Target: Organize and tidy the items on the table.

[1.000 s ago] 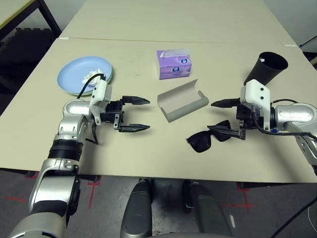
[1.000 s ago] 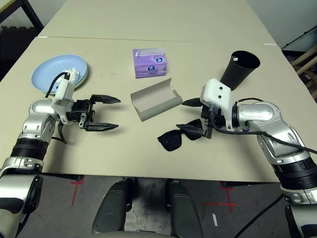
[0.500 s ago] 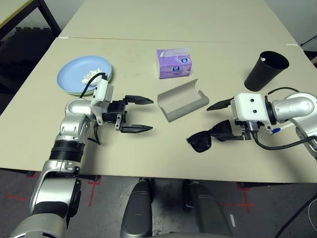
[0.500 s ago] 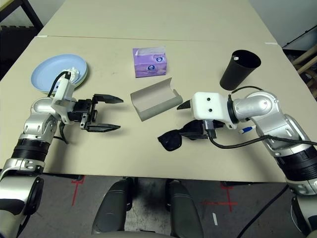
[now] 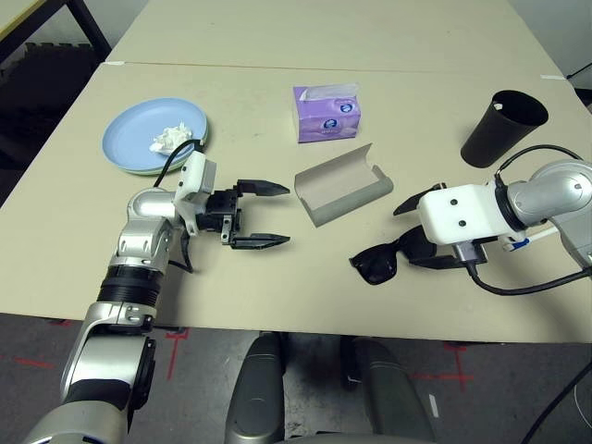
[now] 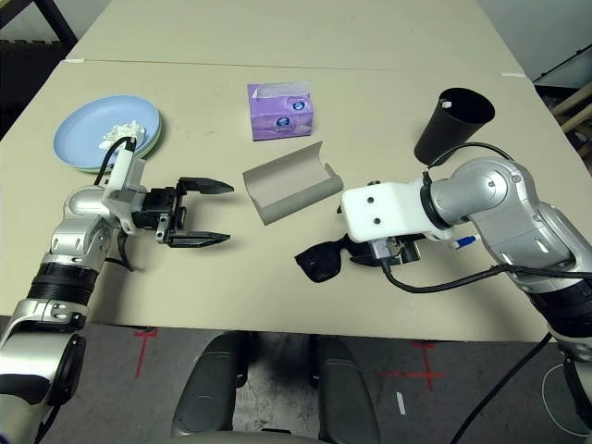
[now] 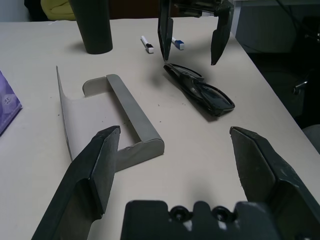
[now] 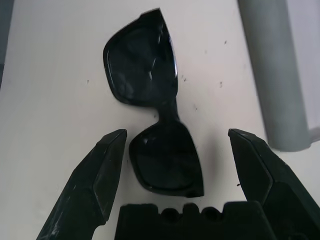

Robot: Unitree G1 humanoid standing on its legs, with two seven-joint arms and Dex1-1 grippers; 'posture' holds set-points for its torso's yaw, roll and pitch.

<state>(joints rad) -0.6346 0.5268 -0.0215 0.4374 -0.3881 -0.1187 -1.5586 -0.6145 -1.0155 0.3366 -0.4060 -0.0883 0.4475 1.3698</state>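
While our right gripper (image 8: 172,150) hangs over the black sunglasses (image 8: 152,115), its fingers (image 8: 97,172) are spread wide on either side of one lens, holding nothing. Sunglasses lie folded flat on the table (image 5: 277,111), just in front of the grey glasses case (image 5: 340,185), which sits open mid-table. Our left gripper (image 5: 266,215) is also spread wide and empty, pointing level toward the case from the left, apart from it. Behind our left arm, light blue plate (image 5: 139,143) stacked on pale green plate (image 5: 201,141), crumpled tissue wad (image 5: 172,138) on top. Purple tissue box (image 5: 326,113) behind the case; black cup (image 5: 499,127) far right.
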